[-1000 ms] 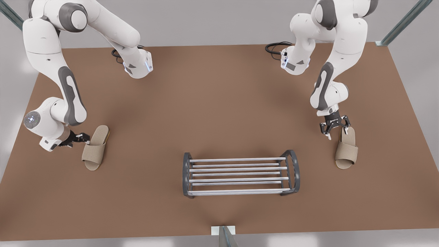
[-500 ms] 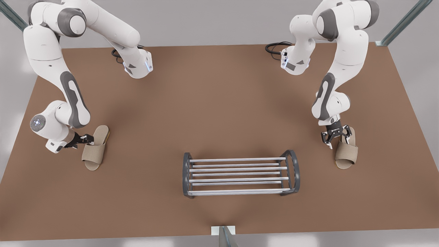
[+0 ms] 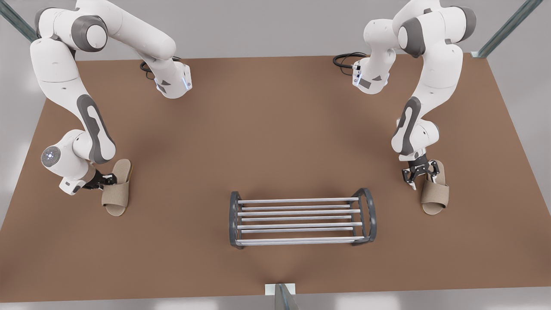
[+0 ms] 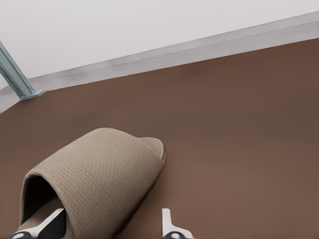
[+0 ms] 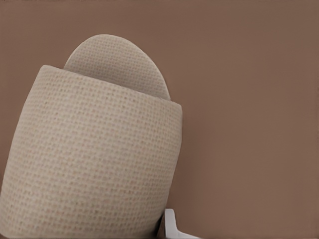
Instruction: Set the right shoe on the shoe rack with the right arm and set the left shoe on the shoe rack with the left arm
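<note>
The left shoe [image 3: 115, 194], a beige slipper, lies on the brown table at the front view's left. My left gripper [image 3: 106, 179] reaches it low from the side and is open. In the left wrist view one fingertip [image 4: 52, 223] sits in the opening of the left shoe [image 4: 94, 169] and the other fingertip [image 4: 168, 224] stands outside it. The right shoe [image 3: 435, 196] lies at the front view's right. My right gripper [image 3: 422, 173] points down over its heel end, open. The right wrist view looks down on the right shoe's strap [image 5: 94, 149], with one fingertip [image 5: 170, 225] beside it. The shoe rack [image 3: 297, 212] stands between the shoes.
Both arm bases [image 3: 172, 82] stand at the table's far edge with black cables beside them. A metal post [image 3: 282, 297] rises at the middle of the near edge. Bare brown table [image 3: 275, 142] lies between the shoes and the rack.
Both grippers have closed in on their slippers: the left slid in around the strap side, the right came down over the heel. The left shoe shifted slightly toward the front view's left.
</note>
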You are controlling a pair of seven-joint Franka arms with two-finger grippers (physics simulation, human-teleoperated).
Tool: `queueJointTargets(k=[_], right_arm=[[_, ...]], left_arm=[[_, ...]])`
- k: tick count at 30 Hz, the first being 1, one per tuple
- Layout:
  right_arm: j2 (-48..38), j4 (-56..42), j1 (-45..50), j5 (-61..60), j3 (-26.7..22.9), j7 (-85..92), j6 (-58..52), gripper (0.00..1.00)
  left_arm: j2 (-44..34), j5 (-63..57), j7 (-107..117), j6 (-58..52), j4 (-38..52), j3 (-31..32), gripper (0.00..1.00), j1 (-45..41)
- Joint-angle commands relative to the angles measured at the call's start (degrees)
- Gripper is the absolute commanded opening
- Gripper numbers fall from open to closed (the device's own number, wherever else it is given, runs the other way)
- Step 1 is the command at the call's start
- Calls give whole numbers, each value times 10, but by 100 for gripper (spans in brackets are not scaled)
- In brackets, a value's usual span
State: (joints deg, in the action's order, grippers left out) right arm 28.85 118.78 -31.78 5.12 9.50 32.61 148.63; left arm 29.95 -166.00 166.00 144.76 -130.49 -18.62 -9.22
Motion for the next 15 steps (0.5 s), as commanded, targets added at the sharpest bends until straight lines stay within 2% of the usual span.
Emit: queueJointTargets(k=[1,2,3,4,6,9,13,15], right_arm=[[0,0,1,2,0,6,3,46],[0,0,1,2,0,7,2,39],[-1,0,1,2,0,6,0,24],[-1,0,2,2,0,6,-2,21],[-9,0,3,3,3,8,-11,21],[-37,-12,1,-16,29,5,-69,21],[-72,-36,1,-48,47,3,-142,21],[-81,-87,3,-50,58,-11,-197,21]], left_arm=[[-1,-141,688,1,1,1,88,0],[-2,-141,695,2,3,4,85,0],[-1,-141,695,3,7,5,81,0],[-2,-141,695,6,7,5,81,0],[-2,-141,695,9,9,5,80,0],[-3,-140,695,16,16,9,76,-1],[12,-140,695,16,37,10,76,1],[19,-141,695,16,46,10,76,3]])
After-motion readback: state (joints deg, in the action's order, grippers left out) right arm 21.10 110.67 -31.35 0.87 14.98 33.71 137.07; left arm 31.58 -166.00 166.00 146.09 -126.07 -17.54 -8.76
